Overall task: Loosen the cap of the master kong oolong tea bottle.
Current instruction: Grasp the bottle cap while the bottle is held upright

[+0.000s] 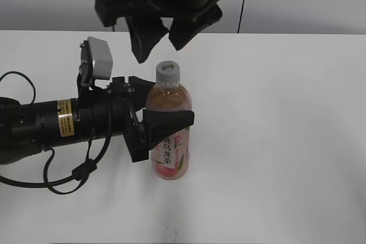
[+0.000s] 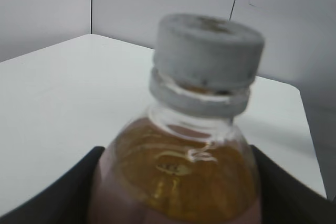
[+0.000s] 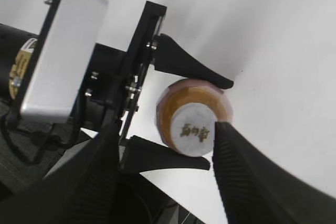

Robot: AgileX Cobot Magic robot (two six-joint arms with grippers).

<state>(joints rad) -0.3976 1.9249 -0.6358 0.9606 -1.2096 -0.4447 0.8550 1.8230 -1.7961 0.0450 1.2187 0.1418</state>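
Two grippers are seen around one bottle (image 1: 170, 135), which stands upright on the white table (image 1: 274, 141) just left of centre in the exterior view. Amber tea fills it, and a pink label with a white strip of Chinese characters is wrapped round its lower half. The white cap (image 1: 168, 71) sits on the neck at the top of the bottle.

The left gripper (image 1: 163, 121) reaches in from the left edge of the frame, lying level with the table, and its black fingers are closed against the bottle's body at about shoulder height, one on the near side and one behind. In the left wrist view the cap (image 2: 209, 51) and the clear neck fill the middle of the frame, blurred by closeness, with the dark fingers (image 2: 52, 198) pressed against both lower sides of the bottle (image 2: 176, 182).

The right gripper (image 1: 166, 35) hangs from the top centre of the exterior view, just above and behind the cap, its jaws spread apart and touching nothing. In the right wrist view the cap (image 3: 193, 129) is seen from above, a dark printed mark on its top, lying between the two wide-set fingers (image 3: 247, 182) at the bottom of the frame; the right-hand one lies just beside the cap.
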